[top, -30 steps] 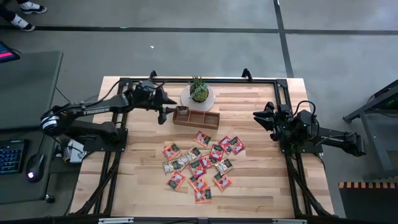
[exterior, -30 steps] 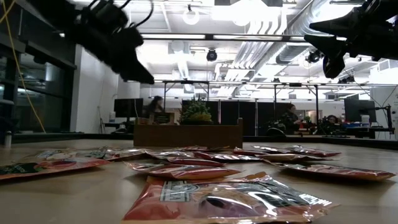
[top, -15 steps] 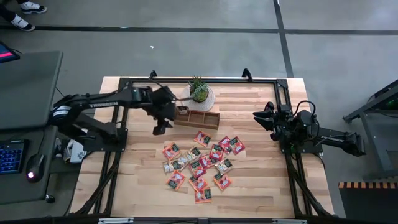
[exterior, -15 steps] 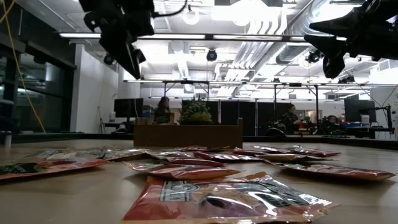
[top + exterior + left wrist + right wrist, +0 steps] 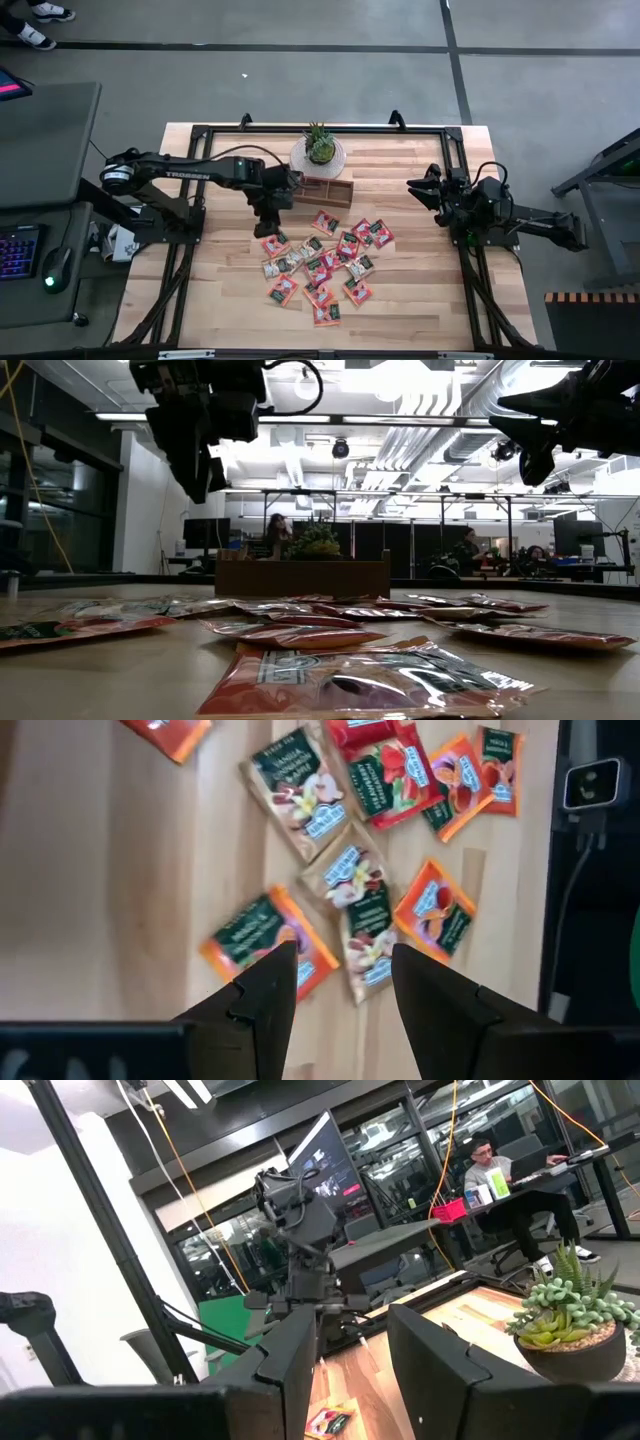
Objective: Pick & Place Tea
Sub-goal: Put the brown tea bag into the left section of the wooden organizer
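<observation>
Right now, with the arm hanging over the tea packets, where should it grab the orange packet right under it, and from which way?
Best guess: from straight above, pinching two opposite edges. The orange sachet lies flat on the table, so there is no side to grab. The left tool hangs open above it. One edge faces bare wood; the other touches a beige sachet, so it's tight there.

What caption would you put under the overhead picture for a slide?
Left gripper, jaws open and empty, hovers over scattered tea sachets below the wooden tray; right gripper waits open at the table's right edge.

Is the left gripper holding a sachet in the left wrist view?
No, the left gripper is open with nothing between its fingers, and the sachets lie flat on the table below.
</observation>
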Robot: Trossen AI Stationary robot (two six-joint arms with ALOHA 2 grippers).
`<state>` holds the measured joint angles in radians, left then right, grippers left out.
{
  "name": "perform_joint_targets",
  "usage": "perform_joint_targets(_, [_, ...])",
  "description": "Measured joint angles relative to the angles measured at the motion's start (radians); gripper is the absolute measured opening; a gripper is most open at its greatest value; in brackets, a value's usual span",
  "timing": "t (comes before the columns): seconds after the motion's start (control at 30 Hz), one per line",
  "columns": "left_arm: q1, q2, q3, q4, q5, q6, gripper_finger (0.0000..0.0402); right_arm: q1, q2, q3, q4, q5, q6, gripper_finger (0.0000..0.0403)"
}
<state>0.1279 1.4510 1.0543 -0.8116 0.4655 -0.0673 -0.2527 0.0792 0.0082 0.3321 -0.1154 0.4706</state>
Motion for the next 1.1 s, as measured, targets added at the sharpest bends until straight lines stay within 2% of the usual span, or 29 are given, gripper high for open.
perform_joint_targets(0.1, [-0.025, 0.002, -0.020, 0.022, 0.011, -0.062, 0.0163, 0.000, 0.000, 0.000, 0.000, 0.000, 0.000, 0.0124])
perform_joint_targets(0.3, [-0.073, 0.002, -0.147, 0.239, 0.131, -0.212, 0.0163, 0.000, 0.000, 0.000, 0.000, 0.000, 0.000, 0.0124])
perform_joint_targets(0.47, [-0.092, 0.002, -0.221, 0.370, 0.123, -0.317, 0.0163, 0.000, 0.000, 0.000, 0.000, 0.000, 0.000, 0.0124])
perform_joint_targets(0.63, [-0.090, 0.002, -0.237, 0.402, 0.121, -0.365, 0.0163, 0.000, 0.000, 0.000, 0.000, 0.000, 0.000, 0.0124])
perform_joint_targets(0.8, [-0.093, 0.060, -0.240, 0.399, 0.144, -0.367, 0.0167, 0.000, 0.000, 0.000, 0.000, 0.000, 0.000, 0.0124])
perform_joint_targets(0.9, [-0.104, 0.092, -0.239, 0.425, 0.153, -0.367, 0.0187, 0.000, 0.000, 0.000, 0.000, 0.000, 0.000, 0.0124])
perform_joint_targets(1.1, [-0.103, 0.140, -0.239, 0.443, 0.152, -0.383, 0.0251, 0.000, 0.000, 0.000, -0.005, 0.000, 0.000, 0.0124])
